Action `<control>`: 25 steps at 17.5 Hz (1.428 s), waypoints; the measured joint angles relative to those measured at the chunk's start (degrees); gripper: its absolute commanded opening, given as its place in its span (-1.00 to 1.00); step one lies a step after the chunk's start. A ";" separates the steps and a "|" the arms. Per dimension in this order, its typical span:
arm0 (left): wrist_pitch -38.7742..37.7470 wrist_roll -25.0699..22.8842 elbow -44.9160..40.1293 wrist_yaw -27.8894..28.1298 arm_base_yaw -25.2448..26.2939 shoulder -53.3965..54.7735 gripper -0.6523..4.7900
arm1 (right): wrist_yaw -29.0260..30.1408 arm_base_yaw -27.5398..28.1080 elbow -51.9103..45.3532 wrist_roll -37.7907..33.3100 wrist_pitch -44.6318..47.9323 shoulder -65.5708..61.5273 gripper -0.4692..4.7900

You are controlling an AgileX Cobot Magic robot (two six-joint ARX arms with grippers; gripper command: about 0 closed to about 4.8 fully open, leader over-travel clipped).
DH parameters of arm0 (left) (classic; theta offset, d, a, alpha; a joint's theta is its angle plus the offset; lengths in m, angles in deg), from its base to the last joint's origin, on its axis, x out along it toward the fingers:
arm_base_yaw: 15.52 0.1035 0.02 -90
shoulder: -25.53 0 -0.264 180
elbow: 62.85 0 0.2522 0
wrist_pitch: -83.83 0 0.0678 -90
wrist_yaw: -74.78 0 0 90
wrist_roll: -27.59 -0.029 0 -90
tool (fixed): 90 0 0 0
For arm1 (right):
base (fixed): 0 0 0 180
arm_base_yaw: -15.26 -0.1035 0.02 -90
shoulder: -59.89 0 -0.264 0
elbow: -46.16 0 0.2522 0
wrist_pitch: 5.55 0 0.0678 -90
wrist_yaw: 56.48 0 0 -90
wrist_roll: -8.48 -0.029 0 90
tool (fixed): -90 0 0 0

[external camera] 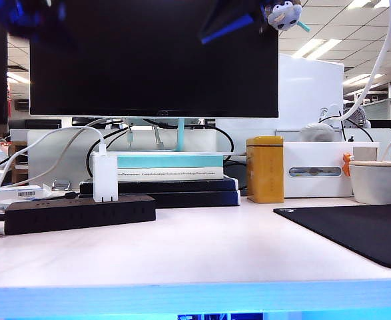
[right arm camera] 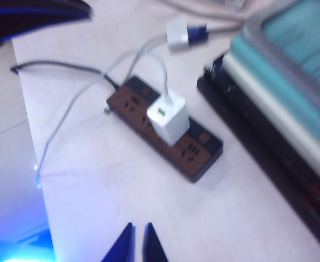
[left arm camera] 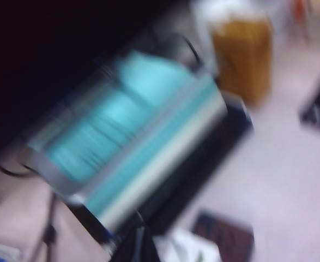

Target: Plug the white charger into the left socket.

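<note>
The white charger [external camera: 105,177] stands upright, plugged into the black power strip [external camera: 78,213] at the table's left, and its thin cable arcs up behind it. In the right wrist view the charger [right arm camera: 168,117] sits mid-strip [right arm camera: 198,153] with free outlets on both sides, so I cannot tell which one is the left socket. My right gripper [right arm camera: 138,232] hovers high above bare table, well short of the strip, part open and empty. My left gripper [left arm camera: 140,248] shows as a dark blur, shut and holding nothing, with the charger [left arm camera: 188,248] blurred beside it.
Stacked black-and-teal books [external camera: 168,177] lie right behind the strip under a large monitor [external camera: 154,57]. A yellow tin [external camera: 264,169], a white box [external camera: 315,170] and a white cup [external camera: 378,181] stand to the right. A black mat [external camera: 362,230] covers the near right.
</note>
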 measured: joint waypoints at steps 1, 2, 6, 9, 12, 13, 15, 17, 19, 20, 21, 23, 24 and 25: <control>1.86 2.60 -0.04 0.26 0.00 -2.54 -0.78 | 0.00 0.00 1.38 -0.55 -0.09 0.22 -0.69; 3.43 4.31 -0.04 0.50 -0.02 -4.68 -0.78 | -0.04 0.00 1.97 -0.74 -0.15 1.09 -0.69; 3.89 10.88 -0.02 6.64 -0.02 -18.12 -0.78 | -7.04 -0.02 3.30 -4.28 1.36 9.79 -0.69; -7.08 11.56 0.00 11.65 -0.02 -31.54 -0.78 | -12.72 0.11 3.30 -8.13 1.86 18.23 -0.71; -24.35 14.86 -0.04 11.69 -0.02 -44.87 -0.78 | -14.14 -0.02 3.15 -10.27 2.64 26.27 -0.71; -27.89 15.52 0.00 11.69 -0.02 -49.16 -0.78 | -15.54 -0.02 1.95 -11.61 2.60 29.00 -0.75; -36.24 15.61 -0.09 11.76 -0.02 -56.87 -0.78 | -19.28 0.00 -4.76 -13.31 4.00 36.00 -0.75; -42.73 15.34 -1.46 11.82 -0.02 -59.69 -0.78 | -21.64 -0.02 -15.78 -14.82 7.67 42.18 -0.74; -44.68 15.39 -8.22 11.85 -0.02 -63.58 -0.78 | -24.02 0.00 -35.34 -18.10 19.69 50.73 -0.74; -41.46 15.91 -14.03 11.76 -0.04 -64.70 -0.78 | -24.09 0.00 -45.90 -19.69 29.59 55.74 -0.74; -38.12 17.44 -18.25 11.56 -0.02 -64.59 -0.78 | -24.74 -0.02 -52.30 -20.81 35.32 58.97 -0.74; -29.68 20.72 -25.00 10.23 -0.04 -64.46 -0.78 | -28.37 -0.02 -60.06 -21.33 40.96 62.36 -0.74; -26.95 21.66 -27.12 10.25 -0.02 -64.46 -0.78 | -29.44 0.02 -62.38 -21.44 42.12 63.17 -0.74; -22.18 22.93 -31.56 10.32 -0.02 -64.43 -0.78 | -30.27 0.04 -66.82 -21.77 43.89 64.32 -0.74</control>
